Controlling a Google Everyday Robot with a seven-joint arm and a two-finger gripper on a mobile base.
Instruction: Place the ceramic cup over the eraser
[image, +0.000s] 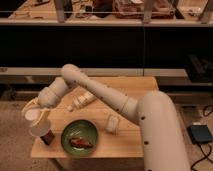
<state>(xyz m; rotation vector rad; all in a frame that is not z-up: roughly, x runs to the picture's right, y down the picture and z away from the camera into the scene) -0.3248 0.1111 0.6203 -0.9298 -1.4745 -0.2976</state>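
Note:
The cream ceramic cup (39, 128) is above the table's front left corner, right under my gripper (33, 115), which is shut on its top. The eraser (47, 138), a small dark block with a reddish face, lies on the table below the cup, which is held in the air. The cup partly hides it and leans a little rather than sitting squarely over it. My arm reaches in from the right across the table.
A green plate (80, 134) with brown food on it sits just right of the eraser. A white bottle (82, 100) lies on its side mid-table. A pale oblong block (112, 124) lies right of the plate. The wooden table's (130, 145) left edge is beside the cup.

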